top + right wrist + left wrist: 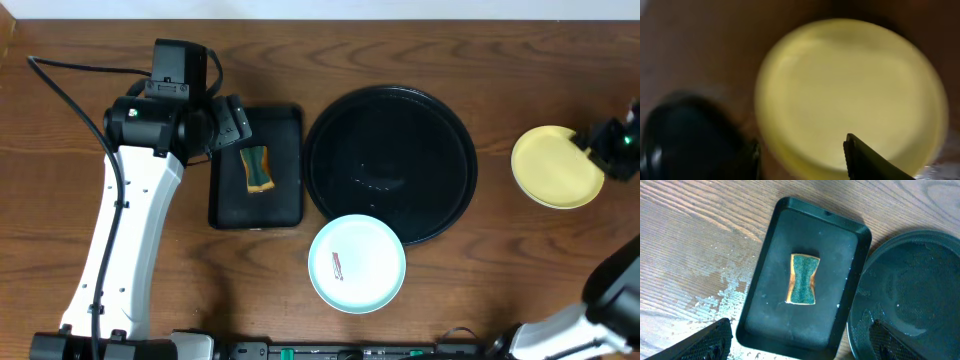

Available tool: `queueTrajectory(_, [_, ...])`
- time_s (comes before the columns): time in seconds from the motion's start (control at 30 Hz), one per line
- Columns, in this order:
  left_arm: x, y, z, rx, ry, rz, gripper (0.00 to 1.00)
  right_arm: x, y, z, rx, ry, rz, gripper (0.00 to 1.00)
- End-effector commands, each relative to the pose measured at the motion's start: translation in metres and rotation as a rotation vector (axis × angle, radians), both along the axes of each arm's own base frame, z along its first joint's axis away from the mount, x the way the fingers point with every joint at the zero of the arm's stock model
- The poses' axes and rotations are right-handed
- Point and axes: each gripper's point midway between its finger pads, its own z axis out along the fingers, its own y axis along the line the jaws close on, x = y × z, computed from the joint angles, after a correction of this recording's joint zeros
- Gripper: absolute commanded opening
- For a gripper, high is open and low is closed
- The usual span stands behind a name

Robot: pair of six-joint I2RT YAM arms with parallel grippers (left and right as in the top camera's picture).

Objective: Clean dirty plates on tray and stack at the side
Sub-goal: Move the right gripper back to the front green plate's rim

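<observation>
The round black tray lies mid-table with nothing on it; it also shows wet in the left wrist view. A light blue plate with a small reddish smear lies at the tray's front rim. A pale yellow plate lies on the table at the far right and looks blurred in the right wrist view. I see no second blue plate. My right gripper is open at the yellow plate's edge. My left gripper is open and empty above the rectangular tray.
A smaller rectangular black tray lies left of the round tray and holds a green-and-orange sponge. Water droplets spot the wood left of it. A black cable runs at the far left.
</observation>
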Motion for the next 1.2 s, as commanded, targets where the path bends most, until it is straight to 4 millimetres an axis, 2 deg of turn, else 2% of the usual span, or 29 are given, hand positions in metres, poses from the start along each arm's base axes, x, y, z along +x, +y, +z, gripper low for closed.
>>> queueTrajectory(0.0, [0.001, 0.002, 0.006, 0.003, -0.014, 0.006, 0.89, 0.011, 0.073, 0.058, -0.049, -0.149, 0.259, 0.51])
queueTrajectory(0.07, [0.001, 0.002, 0.006, 0.002, -0.014, 0.006, 0.89, 0.006, 0.115, 0.061, -0.060, -0.136, 0.392, 0.51])
queueTrajectory(0.13, [0.001, 0.002, 0.006, 0.002, -0.015, 0.006, 0.89, -0.002, 0.159, 0.055, -0.049, -0.096, 0.518, 0.51])
queueTrajectory(0.23, [0.001, 0.002, 0.006, 0.002, -0.015, 0.006, 0.89, -0.022, 0.220, 0.029, -0.044, -0.004, 0.702, 0.49])
queueTrajectory(0.27, [0.001, 0.002, 0.006, 0.003, -0.014, 0.006, 0.89, -0.034, 0.239, 0.012, -0.066, 0.056, 0.761, 0.49])
queueTrajectory(0.43, [0.001, 0.002, 0.006, 0.003, -0.014, 0.006, 0.89, -0.085, 0.282, -0.053, -0.194, 0.245, 0.983, 0.47])
queueTrajectory(0.57, [0.001, 0.002, 0.006, 0.002, -0.014, 0.006, 0.89, -0.115, 0.305, -0.083, -0.239, 0.289, 1.100, 0.47])
queueTrajectory(0.7, [0.001, 0.002, 0.006, 0.002, -0.014, 0.006, 0.89, -0.135, 0.325, -0.093, -0.220, 0.276, 1.212, 0.45])
queueTrajectory(0.87, [0.001, 0.002, 0.006, 0.002, -0.014, 0.006, 0.89, -0.151, 0.331, -0.100, -0.197, 0.292, 1.266, 0.43])
queueTrajectory(0.93, [0.001, 0.002, 0.006, 0.002, -0.014, 0.006, 0.89, -0.149, 0.331, -0.101, -0.203, 0.287, 1.261, 0.43])
queueTrajectory(1.03, [0.001, 0.002, 0.006, 0.002, -0.015, 0.006, 0.89, -0.133, 0.324, -0.099, -0.258, 0.269, 1.165, 0.42])
queueTrajectory(1.1, [0.001, 0.002, 0.006, 0.002, -0.014, 0.006, 0.89, -0.122, 0.322, -0.091, -0.274, 0.235, 1.133, 0.42])
queueTrajectory(1.17, [0.001, 0.002, 0.006, 0.002, -0.015, 0.006, 0.89, -0.119, 0.328, -0.077, -0.238, 0.190, 1.150, 0.41])
